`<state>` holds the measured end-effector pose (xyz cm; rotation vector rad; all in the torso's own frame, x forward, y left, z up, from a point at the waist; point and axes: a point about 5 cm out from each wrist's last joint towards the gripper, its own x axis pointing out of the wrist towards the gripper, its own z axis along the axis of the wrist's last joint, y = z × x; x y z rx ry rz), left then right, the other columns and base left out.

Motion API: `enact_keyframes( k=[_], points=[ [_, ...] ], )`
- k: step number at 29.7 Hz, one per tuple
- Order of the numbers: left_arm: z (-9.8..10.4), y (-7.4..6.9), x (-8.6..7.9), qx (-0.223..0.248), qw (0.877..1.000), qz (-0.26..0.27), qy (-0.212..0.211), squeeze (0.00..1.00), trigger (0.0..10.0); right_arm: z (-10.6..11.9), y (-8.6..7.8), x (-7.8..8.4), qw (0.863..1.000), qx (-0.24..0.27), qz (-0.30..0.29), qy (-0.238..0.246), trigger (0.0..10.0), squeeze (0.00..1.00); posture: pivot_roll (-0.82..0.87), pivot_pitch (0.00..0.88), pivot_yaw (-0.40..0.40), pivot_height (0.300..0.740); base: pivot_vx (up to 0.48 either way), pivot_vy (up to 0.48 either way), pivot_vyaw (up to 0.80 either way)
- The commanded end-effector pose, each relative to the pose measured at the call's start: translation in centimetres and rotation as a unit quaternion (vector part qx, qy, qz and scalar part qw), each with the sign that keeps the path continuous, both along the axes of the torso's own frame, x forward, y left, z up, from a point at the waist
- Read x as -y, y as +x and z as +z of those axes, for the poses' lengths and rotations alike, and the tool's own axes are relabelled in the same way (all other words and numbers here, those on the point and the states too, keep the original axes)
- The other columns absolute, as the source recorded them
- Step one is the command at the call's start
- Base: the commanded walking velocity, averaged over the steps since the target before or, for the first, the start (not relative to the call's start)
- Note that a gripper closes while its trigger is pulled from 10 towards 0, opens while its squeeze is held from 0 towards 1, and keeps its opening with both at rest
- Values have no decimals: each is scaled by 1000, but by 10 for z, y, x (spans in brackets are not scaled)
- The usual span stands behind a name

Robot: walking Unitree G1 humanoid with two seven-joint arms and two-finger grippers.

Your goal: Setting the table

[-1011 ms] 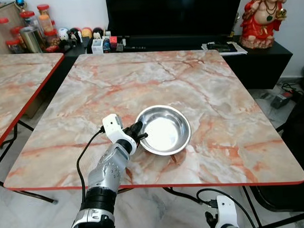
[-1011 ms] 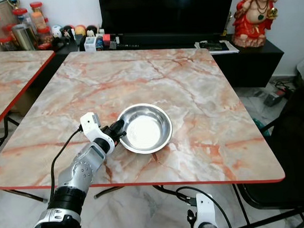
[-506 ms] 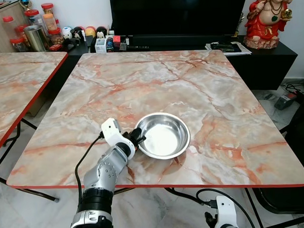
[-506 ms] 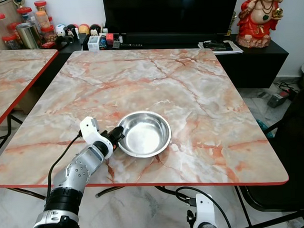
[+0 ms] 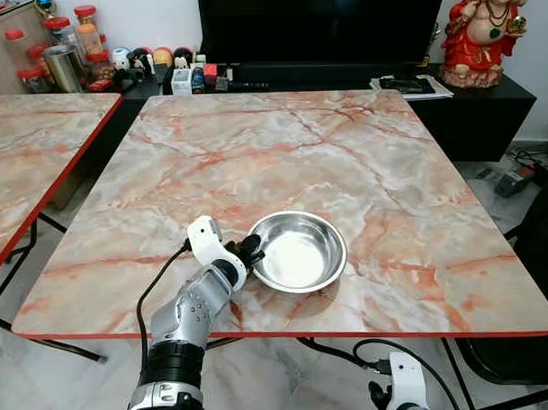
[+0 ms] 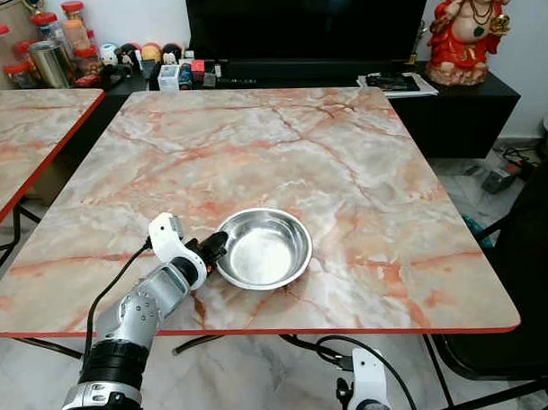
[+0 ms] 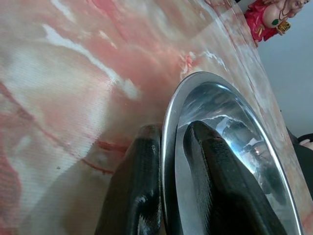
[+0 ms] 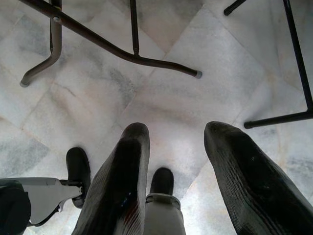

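Note:
A shiny steel bowl (image 5: 301, 251) rests on the marble-patterned table (image 5: 281, 151), toward its near edge. My left gripper (image 5: 249, 248) is shut on the bowl's left rim. In the left wrist view one black finger (image 7: 142, 191) lies outside the bowl (image 7: 244, 147) and the other inside, with the rim pinched between them. My right arm hangs below the table's near edge. Its gripper (image 8: 173, 147) is open over the white floor, with nothing between its fingers.
A second marble table (image 5: 29, 151) stands to the left across a narrow gap. Behind the table a black TV cabinet (image 5: 342, 77) carries jars (image 5: 66, 55), small figurines and a red statue (image 5: 482, 31). Black table legs (image 8: 122, 51) cross the tiled floor.
The bowl and my left gripper have slid slightly right and toward the near edge of the table. The camera view shifted between the earliest frame and the later ones.

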<state>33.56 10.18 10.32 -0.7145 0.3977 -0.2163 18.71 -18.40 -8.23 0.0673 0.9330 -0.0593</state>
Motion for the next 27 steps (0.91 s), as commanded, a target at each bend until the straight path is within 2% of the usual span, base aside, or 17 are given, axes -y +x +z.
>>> enact_keyframes(
  k=[1, 21, 24, 25, 26, 27],
  points=[
    [4, 0, -2, 8, 1000, 0, 12, 1000, 10000, 1, 2, 0, 1000, 1, -7, 3, 10000, 0, 18, 0, -14, 740, 0, 0, 0],
    [23, 4, -13, 53, 998, 14, -1, 1000, 10000, 2, 5, -1, 1000, 4, -3, 3, 10000, 0, 26, 0, -21, 740, 0, 0, 0],
    [26, 4, -15, 60, 998, 18, -9, 1000, 10000, 2, 5, -1, 1000, 5, -3, 4, 10000, 0, 26, 0, -22, 740, 0, 0, 0],
    [32, 3, -15, 79, 996, 10, -29, 992, 10000, 3, 6, -2, 1000, 5, -3, 4, 10000, 0, 26, 0, -22, 740, 0, 0, 0],
    [37, 3, -15, 94, 995, 7, -39, 0, 10000, 3, 6, -2, 1000, 5, -3, 4, 10000, 0, 26, 0, -22, 740, 0, 0, 0],
    [40, 3, -15, 105, 993, 6, -45, 0, 10000, 3, 6, -2, 1000, 6, -3, 4, 10000, 0, 26, 0, -22, 740, 0, 0, 0]
  ],
)
